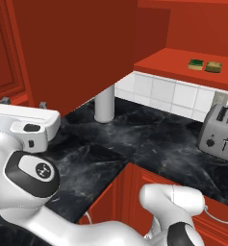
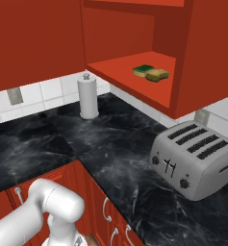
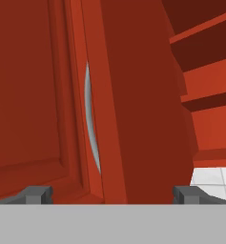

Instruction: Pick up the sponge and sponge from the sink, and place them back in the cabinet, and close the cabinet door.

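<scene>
Now, going from left to right with the open cabinet [image 2: 134,29] as landmark: far to its left in the left base view stands the cabinet door [image 1: 5,48], swung open, glossy red with a framed panel. The claw [image 3: 113,194] sits right at this door's edge, its two dark fingertips [image 3: 35,194] spread wide apart with nothing between them; a curved silver handle [image 3: 90,124] shows on the door just above. Below and left of the cabinet, a white paper towel roll [image 2: 88,96] stands upright on the black marbled table [image 2: 110,144]. Inside the cabinet, on its red shelf [image 2: 125,67], the two sponges lie side by side with a small gap between them: the green sponge [image 2: 143,70] to the left, the tan sponge [image 2: 157,74] to the right. Below and right of the cabinet, a silver toaster [image 2: 195,161] rests on the table.
</scene>
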